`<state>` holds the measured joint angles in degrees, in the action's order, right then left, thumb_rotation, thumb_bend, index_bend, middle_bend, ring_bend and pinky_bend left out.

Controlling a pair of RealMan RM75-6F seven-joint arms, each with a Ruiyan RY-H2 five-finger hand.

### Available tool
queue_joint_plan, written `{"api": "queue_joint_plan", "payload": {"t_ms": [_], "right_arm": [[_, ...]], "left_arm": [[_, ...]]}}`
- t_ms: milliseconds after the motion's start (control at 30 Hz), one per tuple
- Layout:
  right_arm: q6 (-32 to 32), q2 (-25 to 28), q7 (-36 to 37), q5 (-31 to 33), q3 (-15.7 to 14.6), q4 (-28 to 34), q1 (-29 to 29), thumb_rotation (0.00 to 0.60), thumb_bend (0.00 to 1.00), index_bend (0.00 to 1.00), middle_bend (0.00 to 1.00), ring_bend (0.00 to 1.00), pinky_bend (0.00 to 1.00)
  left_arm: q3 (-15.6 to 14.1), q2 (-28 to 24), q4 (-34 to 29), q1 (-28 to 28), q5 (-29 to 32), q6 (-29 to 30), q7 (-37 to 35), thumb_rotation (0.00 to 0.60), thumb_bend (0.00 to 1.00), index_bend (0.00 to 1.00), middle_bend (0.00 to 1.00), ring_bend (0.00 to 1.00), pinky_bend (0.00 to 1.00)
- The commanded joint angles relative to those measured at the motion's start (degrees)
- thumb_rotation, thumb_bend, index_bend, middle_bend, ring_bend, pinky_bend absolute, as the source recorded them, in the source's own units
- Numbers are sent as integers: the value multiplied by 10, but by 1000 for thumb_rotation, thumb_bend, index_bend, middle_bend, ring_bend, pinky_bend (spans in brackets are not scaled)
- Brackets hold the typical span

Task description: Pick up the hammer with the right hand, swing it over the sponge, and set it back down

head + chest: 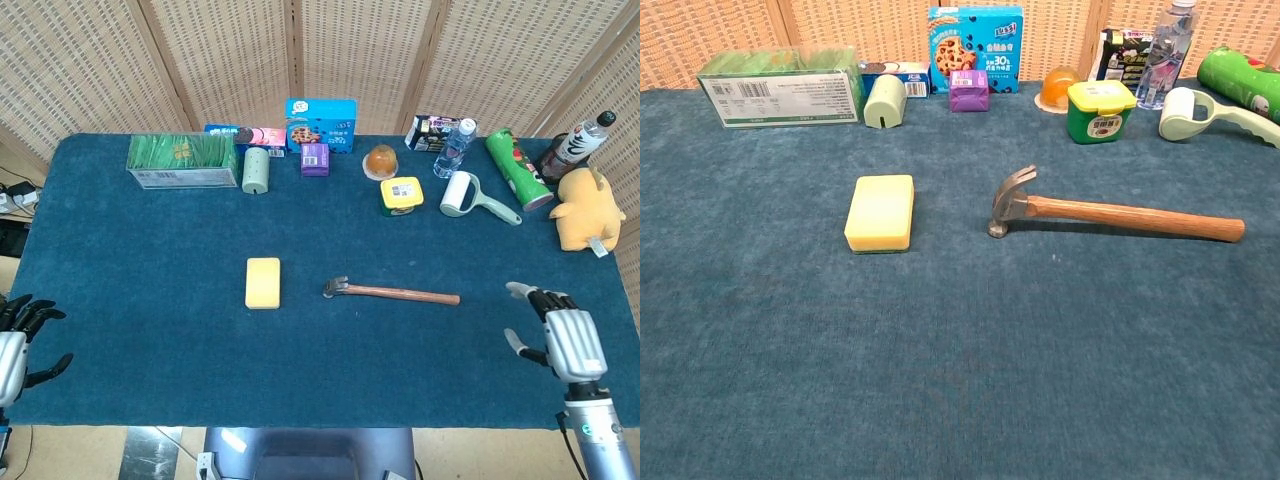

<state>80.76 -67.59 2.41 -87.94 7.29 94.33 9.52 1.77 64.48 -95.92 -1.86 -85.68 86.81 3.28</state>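
The claw hammer point(390, 291) lies flat near the middle of the blue-covered surface point(150, 250), its metal head toward the yellow sponge point(263, 282) and its wooden handle pointing toward the robot's right; hammer and sponge lie apart, with bare cloth between them. The right hand point(558, 340) hovers over the near right part of the surface, beyond the handle's end and not touching it; its fingers are spread and it holds nothing. The left hand point(14, 345) sits at the near left edge, fingers apart, also holding nothing; neither hand shows in the chest view. Along the far edge stand a green box point(182, 161), a blue cookie box point(321, 124), a small purple carton point(314, 158), a green tub with a yellow lid point(401, 196), a lint roller point(470, 196), a water bottle point(454, 147), a green crisp tube point(517, 167) and a yellow plush toy point(585, 209).
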Motion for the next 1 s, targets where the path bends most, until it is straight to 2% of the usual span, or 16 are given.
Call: {"api": "queue_joint_plan", "payload": {"t_ms": [33,200,367,567,1000], "right_arm": [[-56,-19,-52,28,17,38,43,600,333,223,366,379,304],[-124,-50,-116,94,35,76,89,600,331,208,366,380,306],[-171,-88,-185,157,49,70,133,600,329,206,363,364,303],[-192,-123,-243,217,56,58,167,600,328,206,325,303,271],[-228,-177,-334,350,65,2,240,600,329,206,321,281,237]], "left_arm": [[3,-5,-1,-5,1,-5,2,600,225,327,248,120,106],[9,-16,-7,-19,1,-18,11,600,224,326,249,120,106],[17,-26,-12,-26,-7,-14,6,600,224,326,249,120,106],[23,-40,-18,-31,-8,-12,5,600,224,327,248,120,106],[26,-45,-9,-40,3,-21,-8,600,225,327,248,120,105]]}}
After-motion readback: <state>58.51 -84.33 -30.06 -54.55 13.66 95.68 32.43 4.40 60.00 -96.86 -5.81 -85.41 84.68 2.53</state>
